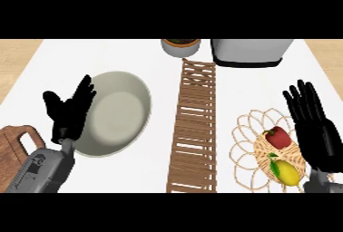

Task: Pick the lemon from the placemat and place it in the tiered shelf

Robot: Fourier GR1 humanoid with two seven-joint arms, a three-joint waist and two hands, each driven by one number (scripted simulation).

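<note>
White counter [161,149] w/ wood flooring showing at both far corners. A slatted wooden rack, prob. the tiered shelf, runs from the near edge toward the far edge down the middle. The lemon [286,172] isn't on it: it lies on the woven placemat [249,136] at the near right, just beside a red pepper [277,137].

Right hand [313,129] is spread flat, fingers straight, holding nothing, over the placemat's right edge. Left hand [69,112] also spread and empty, at the left edge over the rim of a pale bowl [120,113].

Judgement: if the rack is the tiered shelf, the placing is still to be done. To finish well, grasp the lemon with the right hand and carry it to the rack.

Lemon: yellow, oval, green leaf at its far end, smooth skin; likely to roll if nudged.
</note>
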